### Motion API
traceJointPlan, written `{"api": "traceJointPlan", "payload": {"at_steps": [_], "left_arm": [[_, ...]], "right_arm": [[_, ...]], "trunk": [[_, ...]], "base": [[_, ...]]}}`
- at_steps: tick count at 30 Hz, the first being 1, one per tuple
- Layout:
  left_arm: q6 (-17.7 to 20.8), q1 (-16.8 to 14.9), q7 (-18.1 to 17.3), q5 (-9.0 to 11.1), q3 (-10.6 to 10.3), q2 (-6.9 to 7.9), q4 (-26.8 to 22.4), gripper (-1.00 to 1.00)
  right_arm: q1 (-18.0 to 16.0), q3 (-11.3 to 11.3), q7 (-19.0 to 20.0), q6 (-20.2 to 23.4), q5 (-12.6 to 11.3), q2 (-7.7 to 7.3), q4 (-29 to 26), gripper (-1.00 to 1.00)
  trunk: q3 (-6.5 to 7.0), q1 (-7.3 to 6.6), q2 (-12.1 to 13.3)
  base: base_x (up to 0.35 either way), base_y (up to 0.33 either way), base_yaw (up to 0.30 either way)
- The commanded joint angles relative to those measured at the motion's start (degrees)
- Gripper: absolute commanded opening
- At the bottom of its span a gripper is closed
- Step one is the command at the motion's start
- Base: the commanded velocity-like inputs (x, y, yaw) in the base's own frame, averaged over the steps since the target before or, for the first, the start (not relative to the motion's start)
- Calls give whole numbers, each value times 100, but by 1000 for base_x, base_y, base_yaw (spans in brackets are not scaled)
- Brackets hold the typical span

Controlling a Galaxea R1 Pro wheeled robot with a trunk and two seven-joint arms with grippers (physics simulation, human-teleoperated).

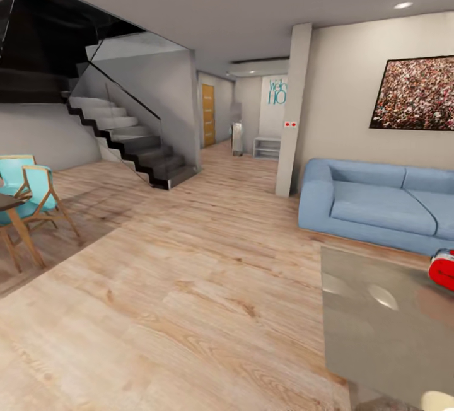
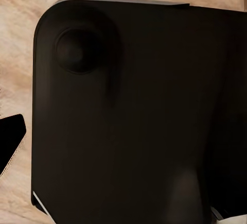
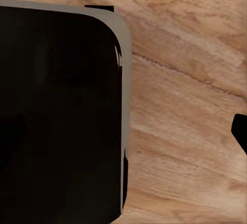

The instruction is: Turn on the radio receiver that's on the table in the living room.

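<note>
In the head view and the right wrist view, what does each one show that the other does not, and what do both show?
Head view alone: the red radio receiver at the right edge, standing on the glossy grey table, the blue sofa behind it, a staircase and turquoise chairs.

Right wrist view alone: a dark rounded panel with a pale edge, seen close.

Both: the pale wood-plank floor.

Large black rounded-corner panel (image 2: 139, 116) across most of frame, round recessed boss (image 2: 77, 49) near one corner. Pale wood-plank floor (image 2: 15, 54) visible beyond panel edge. Small dark wedge (image 2: 10, 141) at frame edge.
</note>
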Motion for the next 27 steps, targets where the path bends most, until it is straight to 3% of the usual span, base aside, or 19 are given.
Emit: {"api": "traceJointPlan", "payload": {"at_steps": [1,23,27], "left_arm": [[0,0,0,0,-1,0,0,100],[5,0,-7,-1,-4,-4,-8,100],[9,0,8,4,-4,-61,-7,100]], "right_arm": [[0,0,0,0,0,0,0,100],[-1,0,0,9,0,0,0,100],[-2,-1,-5,9,0,0,0,100]], "trunk": [[3,0,0],[66,0,0],[77,0,0]], "base": [[0,0,-275],[0,0,-275],[0,0,-275]]}}
